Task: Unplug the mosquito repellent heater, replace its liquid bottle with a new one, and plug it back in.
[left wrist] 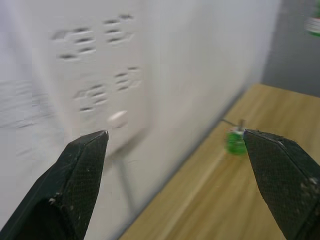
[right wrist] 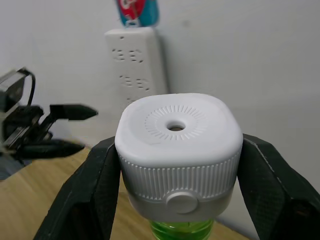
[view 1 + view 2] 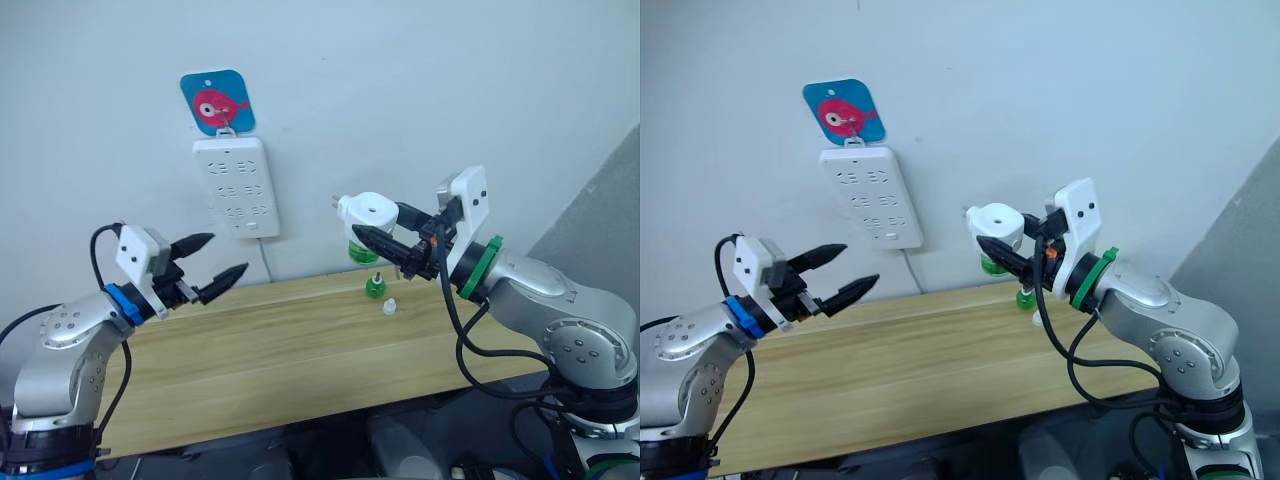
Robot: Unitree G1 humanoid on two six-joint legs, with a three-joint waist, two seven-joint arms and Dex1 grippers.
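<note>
I see a plain pale wall (image 3: pixel 420 90) behind a light wooden table (image 3: pixel 280 350) pushed against it. A white power strip (image 3: pixel 235 185) hangs on the wall under a blue card (image 3: pixel 217 101) with a pink fish; its cord (image 3: pixel 266 262) drops behind the table. A grey panel (image 3: pixel 600 220) stands at the room's edge. Light is even.

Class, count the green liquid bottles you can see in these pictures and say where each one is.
2. One green bottle hangs under the mosquito repellent heater, held in the right claw above the table. The other bottle stands on the wooden table, beside a small white cap.
</note>
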